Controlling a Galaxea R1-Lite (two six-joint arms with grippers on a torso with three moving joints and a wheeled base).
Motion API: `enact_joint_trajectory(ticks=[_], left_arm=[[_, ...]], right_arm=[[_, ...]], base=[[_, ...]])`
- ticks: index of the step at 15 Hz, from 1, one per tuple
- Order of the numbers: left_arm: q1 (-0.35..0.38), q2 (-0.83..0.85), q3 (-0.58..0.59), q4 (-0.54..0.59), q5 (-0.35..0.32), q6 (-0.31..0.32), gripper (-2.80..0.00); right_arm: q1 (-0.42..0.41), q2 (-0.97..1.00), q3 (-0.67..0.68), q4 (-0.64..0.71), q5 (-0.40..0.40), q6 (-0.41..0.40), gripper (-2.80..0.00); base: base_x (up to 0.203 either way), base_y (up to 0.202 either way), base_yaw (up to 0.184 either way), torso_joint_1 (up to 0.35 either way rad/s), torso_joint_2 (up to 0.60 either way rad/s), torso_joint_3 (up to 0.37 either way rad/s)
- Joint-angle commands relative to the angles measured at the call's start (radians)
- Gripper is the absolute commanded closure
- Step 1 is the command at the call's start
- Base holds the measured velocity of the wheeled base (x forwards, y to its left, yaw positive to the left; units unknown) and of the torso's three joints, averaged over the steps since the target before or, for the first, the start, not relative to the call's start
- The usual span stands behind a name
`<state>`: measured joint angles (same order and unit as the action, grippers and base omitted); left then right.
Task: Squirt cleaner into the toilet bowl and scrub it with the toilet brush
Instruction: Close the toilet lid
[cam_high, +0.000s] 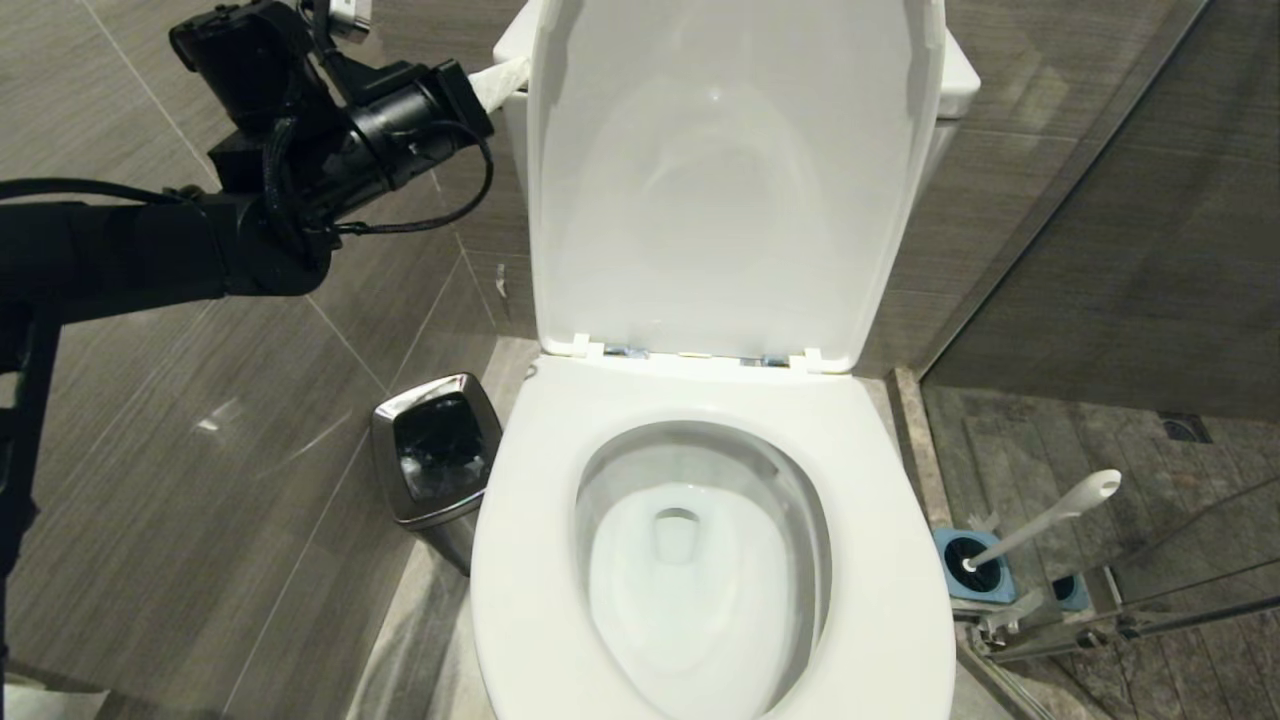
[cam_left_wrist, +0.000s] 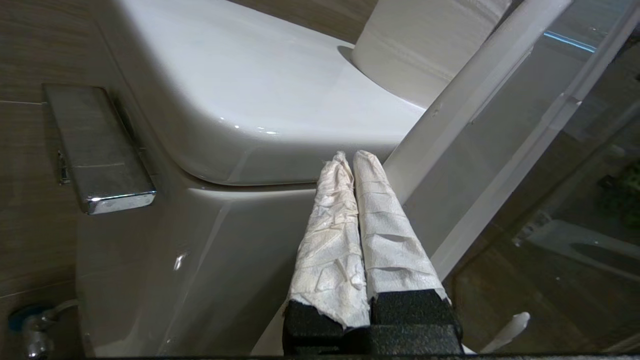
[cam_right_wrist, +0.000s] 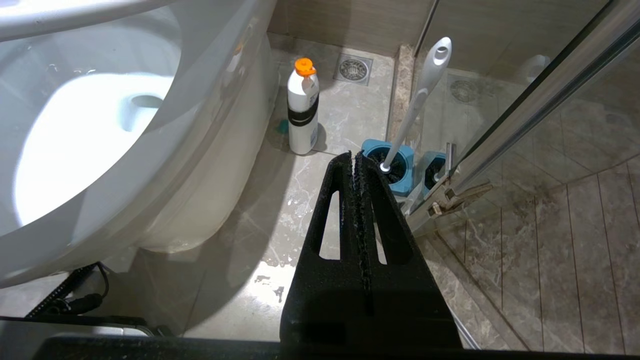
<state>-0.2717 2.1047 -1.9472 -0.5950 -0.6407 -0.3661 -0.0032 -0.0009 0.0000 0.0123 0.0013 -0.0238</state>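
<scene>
Hovering clenched beside the cistern (cam_left_wrist: 280, 85), left claw (cam_left_wrist: 350, 157) risks knocking the raised lid (cam_high: 735, 170); right claw (cam_right_wrist: 356, 159) clenched, toilet brush (cam_right_wrist: 417, 102) untouched in holder (cam_right_wrist: 395, 167).

Left arm (cam_high: 150, 250): matte black, thick tubular forearm, cylindrical glossy black wrist section, boxy black camera housing on top. Thin black cables loop around wrist, one arcs beside it. Small silver-grey block at topmost end.

Left gripper (cam_left_wrist: 352, 160): two long tapering fingers (cam_left_wrist: 330, 240) wrapped in crinkled white paper tissue, black foam-textured bases showing below wrap.

Right gripper (cam_right_wrist: 354, 160): two flat black tapered fingers (cam_right_wrist: 332, 225), each with elongated slot cut-out, rough gritty inner faces.
</scene>
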Motion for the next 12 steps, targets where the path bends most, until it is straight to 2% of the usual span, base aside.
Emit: enact_joint_trajectory(ticks=[1,3,7,9,10,12], left_arm=[[0.000,0.000,0.001,0.000,-0.029,-0.005,0.00],[0.000,-0.002,0.001,0.002,-0.087,-0.020,0.00],[0.011,-0.021,0.010,0.004,-0.256,-0.072,0.00],[0.013,-0.029,0.013,0.041,-0.286,-0.068,0.00],[0.015,-0.036,0.015,0.062,-0.322,-0.067,0.00],[0.029,-0.063,0.041,0.084,-0.438,-0.067,0.00]], right_arm=[[0.000,0.001,0.000,0.000,0.000,-0.001,0.00],[0.000,0.001,0.000,0.000,0.000,-0.001,0.00],[0.000,0.001,0.000,0.000,0.000,-0.001,0.00],[0.000,0.001,0.000,0.000,0.000,-0.001,0.00],[0.000,0.001,0.000,0.000,0.000,-0.001,0.00],[0.000,0.001,0.000,0.000,0.000,-0.001,0.00]], base=[[0.000,0.000,0.000,0.000,0.00,0.000],[0.000,0.000,0.000,0.000,0.00,0.000],[0.000,0.000,0.000,0.000,0.00,0.000],[0.000,0.000,0.000,0.000,0.00,0.000],[0.000,0.000,0.000,0.000,0.00,0.000],[0.000,0.000,0.000,0.000,0.00,0.000]])
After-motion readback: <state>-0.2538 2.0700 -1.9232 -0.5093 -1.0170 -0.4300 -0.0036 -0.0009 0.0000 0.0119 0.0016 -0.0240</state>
